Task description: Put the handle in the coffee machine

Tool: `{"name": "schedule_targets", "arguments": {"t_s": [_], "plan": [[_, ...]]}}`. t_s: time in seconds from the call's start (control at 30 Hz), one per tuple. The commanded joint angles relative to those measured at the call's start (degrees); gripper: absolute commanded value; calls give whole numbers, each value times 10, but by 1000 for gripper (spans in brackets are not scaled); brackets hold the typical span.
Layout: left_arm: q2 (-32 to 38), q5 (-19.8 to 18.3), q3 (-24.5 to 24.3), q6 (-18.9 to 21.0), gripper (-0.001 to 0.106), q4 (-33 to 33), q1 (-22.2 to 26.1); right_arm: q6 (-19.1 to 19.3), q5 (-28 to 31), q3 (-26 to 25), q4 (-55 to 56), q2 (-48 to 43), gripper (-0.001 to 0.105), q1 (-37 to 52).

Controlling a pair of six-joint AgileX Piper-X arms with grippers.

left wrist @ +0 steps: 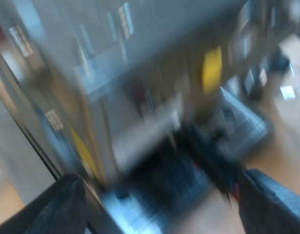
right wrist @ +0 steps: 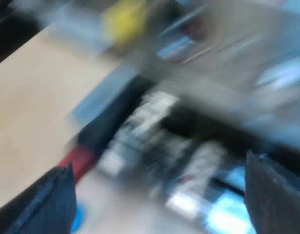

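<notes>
The silver espresso machine point(left wrist: 140, 97) with a yellow label point(left wrist: 211, 68) stands close in front of my left gripper point(left wrist: 159, 209), which is open with its fingers point(left wrist: 57, 204) wide apart and nothing between them. A dark shape with a trace of red point(left wrist: 213, 161) lies at the machine's base near one finger. In the right wrist view the holder's dark handle point(right wrist: 110, 122) runs from the machine's front point(right wrist: 213, 73) out over the table and ends in red point(right wrist: 81, 158). I cannot tell whether it is locked in. My right gripper point(right wrist: 159, 200) is open, just short of the drip grid point(right wrist: 154, 136).
Light wooden tabletop point(right wrist: 37, 107) spreads beside the machine. A small blue thing point(right wrist: 76, 217) shows by one right finger, below the red end. A metal tray-like surface point(left wrist: 247, 122) lies past the machine's base.
</notes>
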State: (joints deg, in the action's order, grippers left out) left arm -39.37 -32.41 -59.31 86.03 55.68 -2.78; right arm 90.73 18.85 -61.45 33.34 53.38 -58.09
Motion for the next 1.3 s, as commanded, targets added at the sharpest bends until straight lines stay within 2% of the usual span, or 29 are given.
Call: {"name": "schedule_targets", "arguments": {"t_s": [0.03, 0.1, 0.2, 0.3, 0.4, 0.43, 0.67, 0.77, 0.97, 1.03, 1.07, 1.23, 1.27, 1.3], "plan": [[5, 14, -45, 28, 68, -29, 1, 13, -4, -38, 30, -11, 72, 61], [6, 21, -61, 28, 68, -29, 1, 20, -23, -45, 30, -20, 72, 104], [7, 59, -85, 28, 68, -29, 1, 26, -37, -45, 35, -46, 72, 180], [7, 99, -94, 28, 68, -31, 1, 48, -37, -45, 44, -62, 72, 237], [7, 103, -94, 28, 68, -33, 1, 77, -52, -45, 55, -73, 72, 283], [7, 103, -94, 28, 68, -33, 1, 95, -80, -45, 73, -88, 72, 359], [23, 104, -94, 20, 68, -33, 1, 116, -147, -37, 122, -118, 72, 519], [38, 104, -94, 19, 68, -33, 1, 116, -155, -25, 129, -139, 72, 569], [84, 125, -88, 19, 68, -25, 1, 131, -180, 13, 130, -187, 72, 599], [107, 138, -84, 19, 68, -13, 1, 138, -180, 43, 137, -224, 72, 599], [120, 143, -80, 19, 68, -6, 1, 137, -180, 74, 146, -267, 72, 599], [173, 146, -52, 18, 68, 17, 7, 137, -180, 107, 157, -323, 72, 599], [183, 146, -46, 15, 68, 20, 10, 137, -180, 130, 158, -380, 72, 599], [203, 146, -33, 9, 68, 26, 19, 137, -180, 135, 158, -388, 72, 599]]}}
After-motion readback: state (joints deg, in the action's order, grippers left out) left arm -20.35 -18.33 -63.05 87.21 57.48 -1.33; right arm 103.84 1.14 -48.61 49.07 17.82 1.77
